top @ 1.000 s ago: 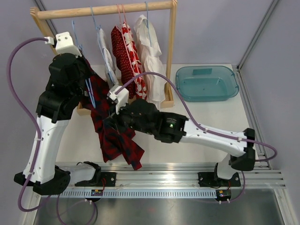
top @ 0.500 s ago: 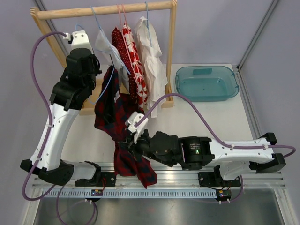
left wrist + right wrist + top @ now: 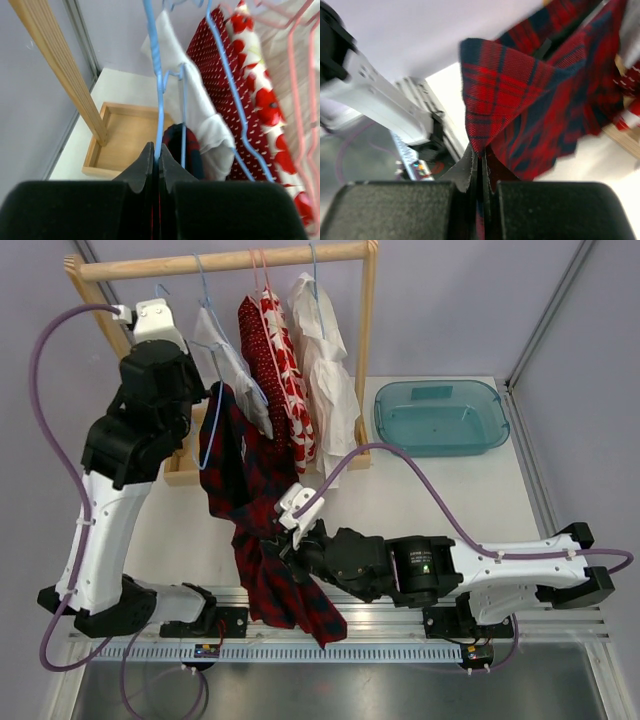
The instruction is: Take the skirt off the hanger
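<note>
The skirt (image 3: 252,485) is red and dark plaid. It hangs in a long drape from a blue wire hanger (image 3: 203,435), still looped over the hanger's lower part, and reaches down to the near rail. In the left wrist view my left gripper (image 3: 159,152) is shut on the hanger's blue wire (image 3: 160,105), with the skirt (image 3: 186,146) just beyond it. My right gripper (image 3: 481,156) is shut on a fold of the skirt (image 3: 510,85); from above it sits low at the skirt's middle (image 3: 276,543), near the front rail.
The wooden rack's rail (image 3: 230,260) carries a white garment (image 3: 228,360), a red dotted dress (image 3: 268,350) and a white shirt (image 3: 325,365) right beside the hanger. The rack's wooden base tray (image 3: 125,135) lies below. A teal tub (image 3: 440,418) sits at the back right.
The right gripper has dragged the skirt from mid-table toward the near rail, stretching it downward. The left arm has held the hanger almost in place.
</note>
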Controlling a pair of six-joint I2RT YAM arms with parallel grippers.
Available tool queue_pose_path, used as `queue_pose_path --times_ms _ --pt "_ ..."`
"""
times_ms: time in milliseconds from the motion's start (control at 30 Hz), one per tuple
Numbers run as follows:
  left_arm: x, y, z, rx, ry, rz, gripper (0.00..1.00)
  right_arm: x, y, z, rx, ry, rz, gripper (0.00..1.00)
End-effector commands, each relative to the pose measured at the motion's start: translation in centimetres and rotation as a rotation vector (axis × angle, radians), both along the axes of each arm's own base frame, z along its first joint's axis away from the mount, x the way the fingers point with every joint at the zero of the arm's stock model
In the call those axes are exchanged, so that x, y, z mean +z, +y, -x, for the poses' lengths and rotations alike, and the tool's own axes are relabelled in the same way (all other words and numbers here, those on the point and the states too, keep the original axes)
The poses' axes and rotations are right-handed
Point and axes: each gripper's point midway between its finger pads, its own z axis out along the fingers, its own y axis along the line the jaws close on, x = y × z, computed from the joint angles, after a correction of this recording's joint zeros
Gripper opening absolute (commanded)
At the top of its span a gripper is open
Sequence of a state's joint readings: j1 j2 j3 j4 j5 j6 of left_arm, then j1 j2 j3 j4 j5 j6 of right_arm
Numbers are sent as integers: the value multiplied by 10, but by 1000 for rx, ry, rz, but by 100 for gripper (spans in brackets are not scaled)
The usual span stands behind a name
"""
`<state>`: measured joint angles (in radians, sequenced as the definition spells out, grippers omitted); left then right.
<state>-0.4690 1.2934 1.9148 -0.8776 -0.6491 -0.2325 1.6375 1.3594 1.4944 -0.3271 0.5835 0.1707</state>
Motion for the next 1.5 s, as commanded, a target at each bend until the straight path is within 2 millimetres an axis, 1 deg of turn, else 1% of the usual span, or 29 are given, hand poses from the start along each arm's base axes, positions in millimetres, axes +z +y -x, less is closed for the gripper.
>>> queue_pose_path --times_ms 0,33,100,133,167,200,233,300,333,367,433,467,533,600,700,733,800,867,900,933,1000,1033,1100,1133,1167,1233,1300,1367,1467 --pt "76 9 27 -26 -164 107 0 7 -11 -8 -75 -40 -66 0" --pt "75 7 34 -43 -144 137 0 0 -10 -15 -113 -50 -49 0" --pt "47 2 54 -105 -24 140 0 -15 -7 -39 -187 -58 3 0" --pt "31 -1 62 -124 31 160 0 -17 -2 -44 -180 -51 5 0" --pt "-7 -14 61 -167 141 151 0 -25 2 -53 -188 -49 17 0" --pt "-20 -18 69 -188 176 181 0 -28 4 -63 -195 -46 17 0" --pt "-30 -18 83 -210 197 201 0 -35 -2 -94 -251 -36 23 0" --pt "-77 -28 98 -249 342 221 0 -47 3 -119 -252 6 24 0" --pt "-83 -27 110 -272 356 236 0 -43 -9 -156 -318 19 11 0" --pt "-92 -36 117 -324 385 261 0 -50 -6 -168 -311 35 23 0" --pt "-126 -48 133 -391 465 293 0 -44 -11 -202 -349 25 22 0" --pt "-121 -50 137 -417 444 309 0 -44 -11 -210 -354 17 35 0" --pt "-140 -45 151 -400 501 311 0 -51 -7 -223 -361 0 89 0" --pt "-143 -38 163 -388 517 308 0 -63 -5 -228 -371 11 132 0" --pt "-131 -29 177 -388 486 314 0 -107 -7 -228 -390 73 191 0" --pt "-120 -27 182 -399 460 323 0 -130 -12 -223 -398 110 204 0" --pt "-108 -22 184 -384 431 321 0 -152 -23 -218 -432 155 212 0" --pt "-93 -9 185 -335 381 306 0 -175 -49 -207 -484 207 208 0" --pt "-88 -5 184 -321 366 300 0 -203 -68 -199 -504 229 251 0" --pt "-81 -2 184 -311 338 302 0 -187 -81 -194 -523 221 189 0" --pt "-70 8 181 -269 280 291 0 -189 -105 -188 -550 205 176 0" --pt "-69 12 177 -241 268 284 0 -185 -132 -183 -595 183 171 0" --pt "-72 27 170 -145 255 254 0 -177 -162 -179 -656 152 172 0" --pt "-71 27 168 -142 253 250 0 -153 -194 -178 -751 116 122 0" --pt "-68 24 168 -168 242 250 0 -142 -209 -176 -781 98 97 0" --pt "-51 8 165 -272 185 274 0 -109 -245 -171 -844 30 30 0" --pt "-50 -27 170 -473 229 280 0 -87 -271 -170 -912 -14 -1 0" --pt "-67 -64 175 -648 373 303 0 -55 -302 -170 -1003 -77 -16 0" --pt "-111 -82 172 -685 504 336 0 -21 -323 -169 -1067 -155 -4 0"
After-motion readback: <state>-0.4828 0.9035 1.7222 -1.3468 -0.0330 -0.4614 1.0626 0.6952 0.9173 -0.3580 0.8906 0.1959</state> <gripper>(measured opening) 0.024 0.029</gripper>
